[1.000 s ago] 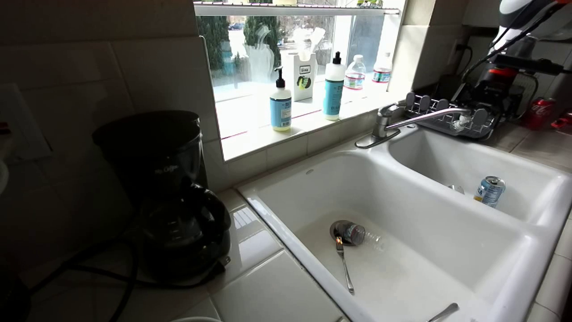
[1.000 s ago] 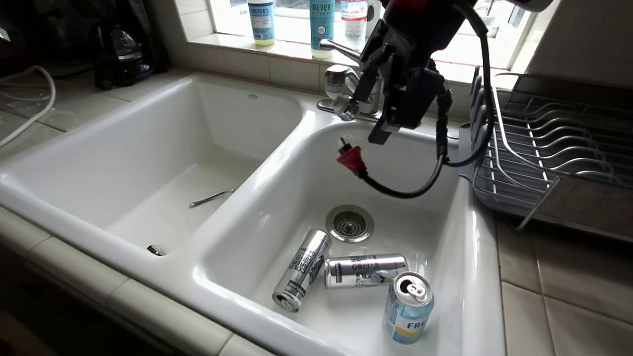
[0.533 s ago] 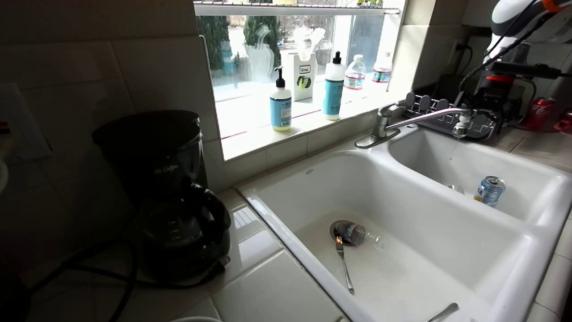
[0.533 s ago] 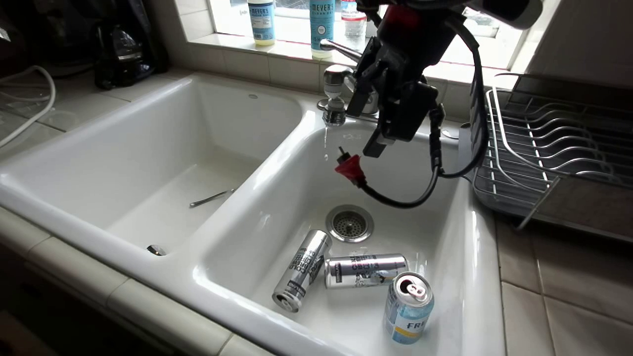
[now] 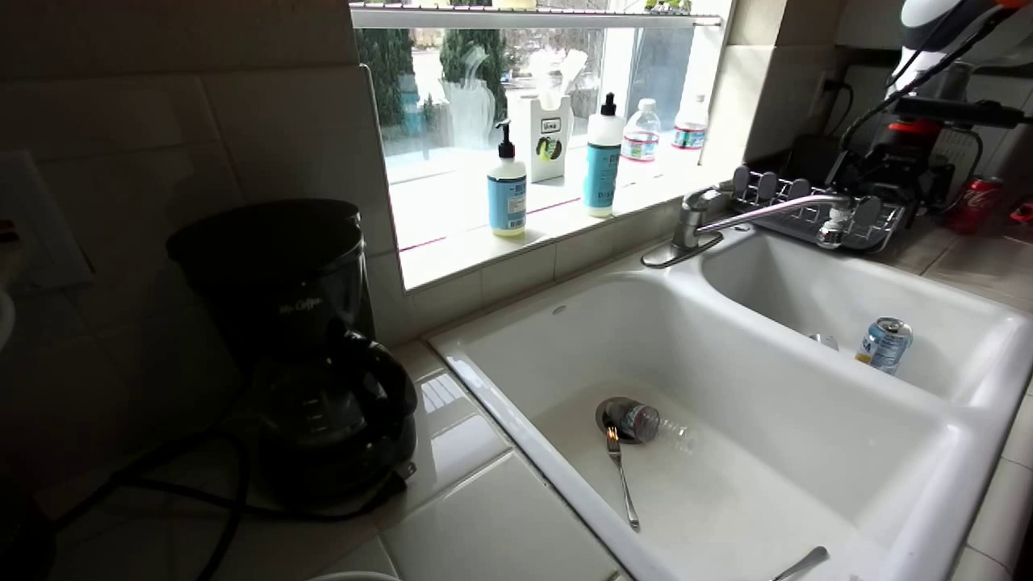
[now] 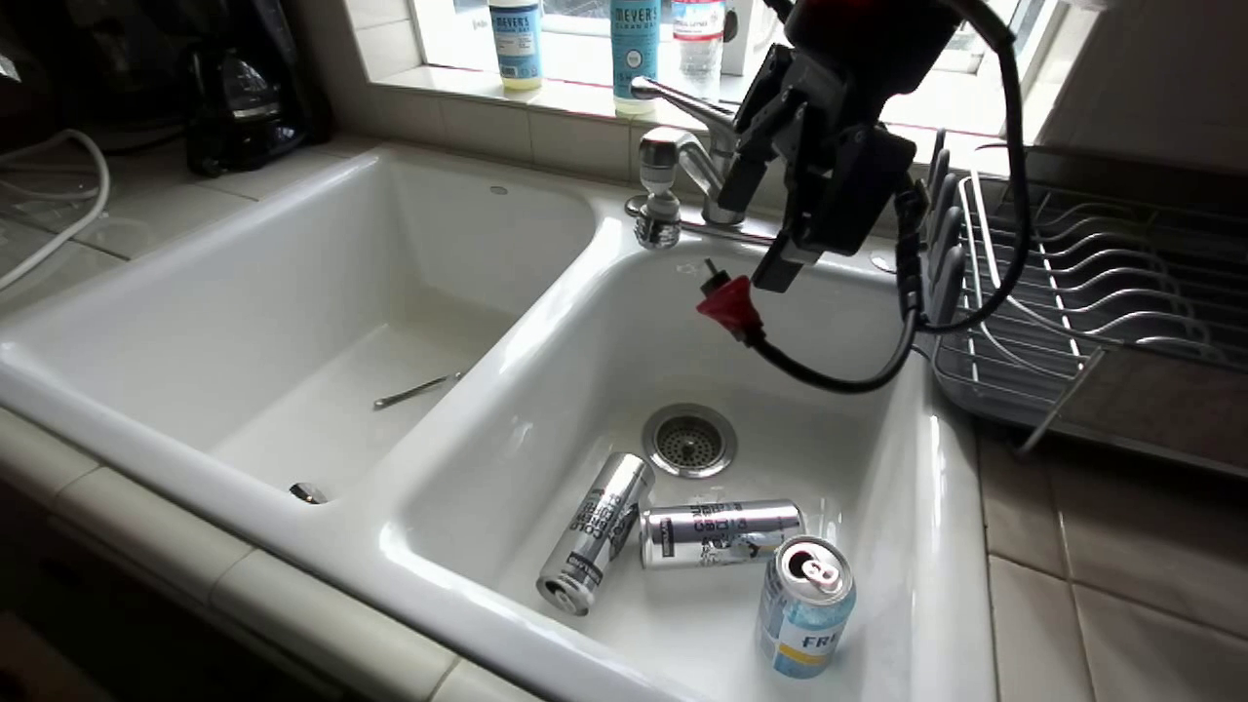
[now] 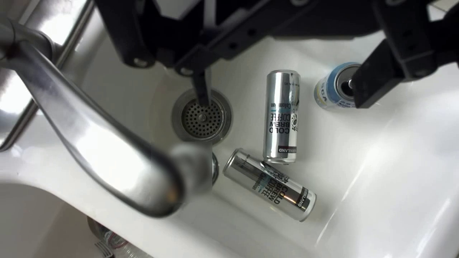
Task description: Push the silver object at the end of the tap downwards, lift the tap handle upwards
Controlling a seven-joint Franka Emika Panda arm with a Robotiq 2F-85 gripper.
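Observation:
The silver tap spout [image 5: 767,211] reaches over the right sink basin. The silver nozzle [image 6: 658,226] at its end hangs straight down; it also shows in an exterior view [image 5: 831,232]. The tap handle [image 6: 682,99] is a silver lever pointing toward the window side. In the wrist view the spout [image 7: 107,157] is large and close on the left, with its end piece blurred. My gripper [image 6: 757,234] is open and empty, a little to the right of the nozzle and apart from it. In the wrist view the gripper's jaws [image 7: 283,102] stand wide apart.
Two silver cans [image 6: 721,533] and a blue can [image 6: 807,609] lie or stand in the basin. A cable with a red plug [image 6: 731,304] dangles below the gripper. A dish rack [image 6: 1082,283] stands right. Soap bottles [image 5: 507,194] line the sill.
The nozzle has swung from tilted toward the gripper to hanging straight down. Water dripped from it half a second ago. My gripper moved down and left, then back up and right.

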